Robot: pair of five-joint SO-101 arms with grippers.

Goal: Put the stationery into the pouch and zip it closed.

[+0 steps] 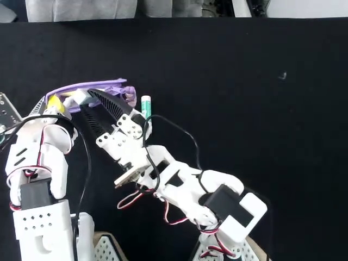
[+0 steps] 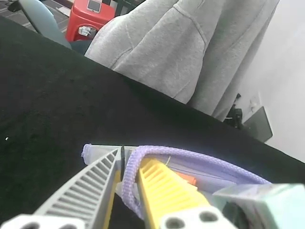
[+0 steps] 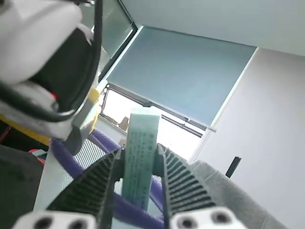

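I'm watching the lilac translucent pouch (image 1: 92,85) held up at about ten o'clock over the black cloth table (image 1: 244,109). My left gripper (image 2: 129,160) is pinching the pouch's purple woven cord (image 2: 209,161) between its grey and yellow ribbed fingers. My right gripper (image 3: 139,151) is clamping a pale green block right beside that cord. A white and green tube (image 1: 145,104) is sitting at the pouch's three o'clock end.

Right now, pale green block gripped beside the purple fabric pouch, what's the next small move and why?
Probably ease the right gripper and its pale green block into the purple fabric pouch: the left gripper grips its rim, and the block is alongside.
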